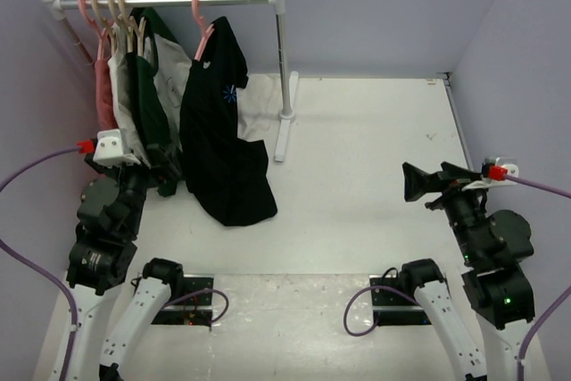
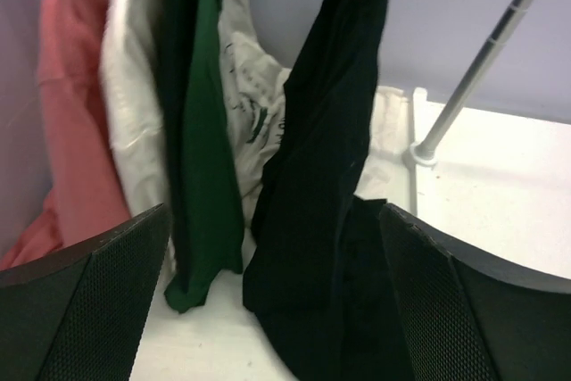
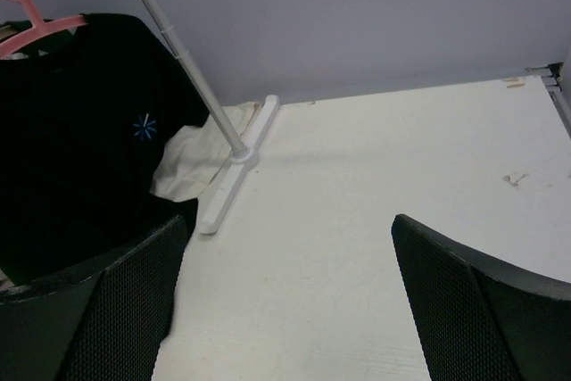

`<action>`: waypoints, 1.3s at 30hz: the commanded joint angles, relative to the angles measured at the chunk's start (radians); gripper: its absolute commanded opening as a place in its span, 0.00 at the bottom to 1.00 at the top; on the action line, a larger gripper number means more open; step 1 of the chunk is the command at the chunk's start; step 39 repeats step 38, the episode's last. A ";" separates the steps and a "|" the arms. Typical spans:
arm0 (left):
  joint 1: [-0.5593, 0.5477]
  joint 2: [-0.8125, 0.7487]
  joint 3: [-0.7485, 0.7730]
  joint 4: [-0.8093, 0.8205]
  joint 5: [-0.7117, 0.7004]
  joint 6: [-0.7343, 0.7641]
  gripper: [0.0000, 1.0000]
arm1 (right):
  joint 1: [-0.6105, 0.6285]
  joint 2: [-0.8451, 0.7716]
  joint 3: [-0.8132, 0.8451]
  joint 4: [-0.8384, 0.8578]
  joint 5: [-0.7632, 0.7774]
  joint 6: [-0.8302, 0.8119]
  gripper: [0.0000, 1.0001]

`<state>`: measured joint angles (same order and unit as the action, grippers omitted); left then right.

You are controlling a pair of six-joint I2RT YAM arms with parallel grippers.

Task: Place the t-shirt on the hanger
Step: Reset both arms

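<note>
Your t-shirt point(image 1: 219, 131) hangs on the hanger point(image 1: 203, 28), whose pink hook sits over the rail point(image 1: 178, 0) near the far-left corner of the worktop point(image 1: 375, 131). The starburst print point(image 1: 229, 93) faces the right edge. The shirt's lower part drapes down toward the near edge and appears to reach the worktop surface.

To the shirt's left on the same rail you have the dark green shirt point(image 2: 205, 131), the white shirt with lettering point(image 2: 250, 104), a cream garment point(image 2: 134, 104) and a pink garment point(image 2: 76, 104). The cream hangers point(image 1: 120, 11) cluster at the rail's left end. A white cloth point(image 3: 192, 162) lies crumpled by the rack's foot point(image 3: 236, 176), behind the t-shirt.

Your left gripper point(image 2: 274, 220) sits near the left edge, pointed at the hanging clothes. Its jaws are spread wide and grasp nothing. The t-shirt and the green shirt show between the fingers point(image 2: 89, 301), and you cannot tell whether they touch the cloth.

Your right gripper point(image 1: 435, 178) is over by the right edge, well apart from the rack, facing across the worktop toward the t-shirt. Its jaws are also spread, holding nothing.
</note>
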<state>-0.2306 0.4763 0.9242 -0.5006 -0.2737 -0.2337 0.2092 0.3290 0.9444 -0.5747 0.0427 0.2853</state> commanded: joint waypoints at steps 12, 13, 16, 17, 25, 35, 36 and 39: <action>0.001 -0.283 -0.254 0.056 -0.132 0.015 1.00 | 0.010 -0.043 0.012 -0.156 0.255 0.031 0.99; 0.001 -0.279 -0.255 0.054 -0.124 0.014 1.00 | 0.010 -0.054 0.007 -0.147 0.270 0.031 0.99; 0.000 -0.278 -0.263 0.057 -0.127 0.009 1.00 | 0.010 -0.097 -0.032 -0.114 0.286 0.019 0.99; -0.001 -0.280 -0.269 0.062 -0.125 0.008 1.00 | 0.010 -0.116 -0.050 -0.096 0.286 0.014 0.99; -0.005 -0.280 -0.299 0.072 -0.098 0.009 1.00 | 0.010 -0.140 -0.065 -0.075 0.268 0.009 0.99; -0.015 -0.285 -0.323 0.085 -0.081 0.016 1.00 | 0.010 -0.110 -0.066 -0.074 0.246 0.007 0.99; -0.017 -0.285 -0.323 0.085 -0.081 0.016 1.00 | 0.010 -0.107 -0.064 -0.075 0.246 0.008 0.99; -0.022 -0.285 -0.324 0.085 -0.081 0.016 1.00 | 0.010 -0.101 -0.065 -0.076 0.247 0.014 0.99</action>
